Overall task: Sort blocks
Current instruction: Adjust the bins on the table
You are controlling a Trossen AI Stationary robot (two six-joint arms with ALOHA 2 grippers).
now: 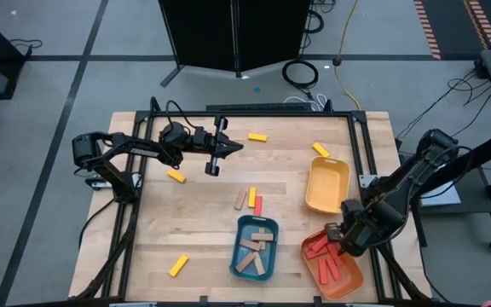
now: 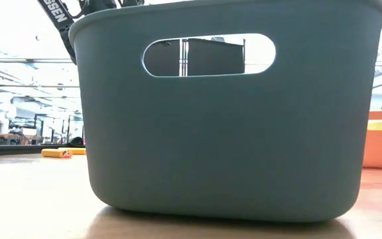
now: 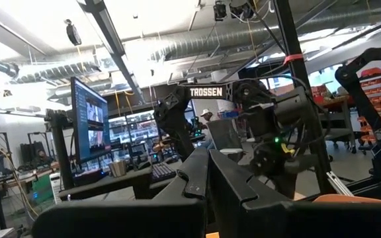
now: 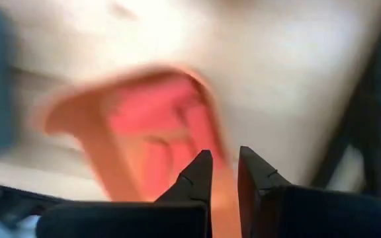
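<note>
Your right gripper hangs closed and empty over the orange tray of red blocks, likely because it just serves that tray. Your left gripper is pinched shut on nothing, raised over the table's far left, well apart from the work. Yellow blocks lie scattered loose on the table, the yellow tray empty; tan blocks fill the blue tray.

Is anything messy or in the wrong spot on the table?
Yes. Five yellow blocks lie scattered on the table, while the yellow tray looks empty. A tan and a red block also lie loose, outside the blue tray.
</note>
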